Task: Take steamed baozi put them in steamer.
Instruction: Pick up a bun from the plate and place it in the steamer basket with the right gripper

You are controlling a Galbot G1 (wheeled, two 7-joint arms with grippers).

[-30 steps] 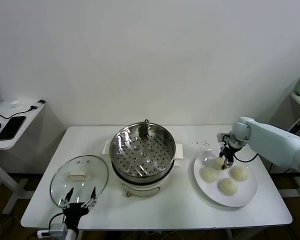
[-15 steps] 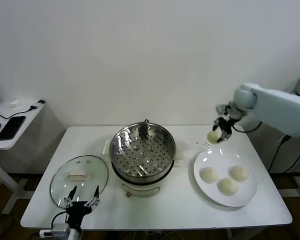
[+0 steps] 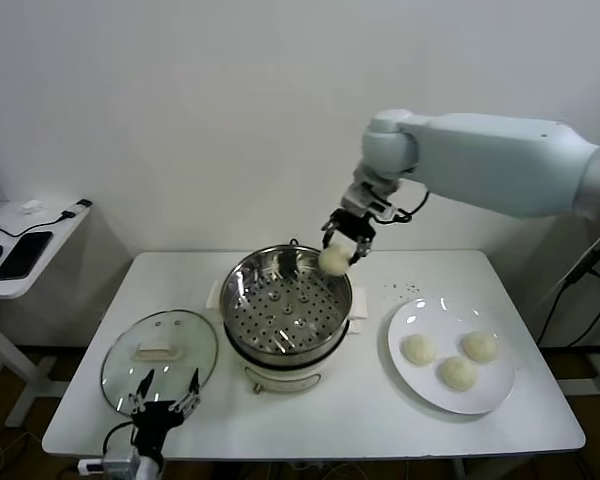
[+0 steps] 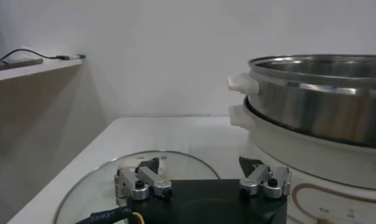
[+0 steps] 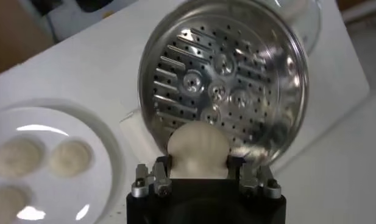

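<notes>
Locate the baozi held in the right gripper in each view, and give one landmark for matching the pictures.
Head view: the held baozi hangs in the right gripper, over the far right rim of the steamer.
Left wrist view: not in it; only the steamer's side shows.
Right wrist view: it sits between the fingers, in front of the perforated tray.
Shared landmark: the steamer.
</notes>
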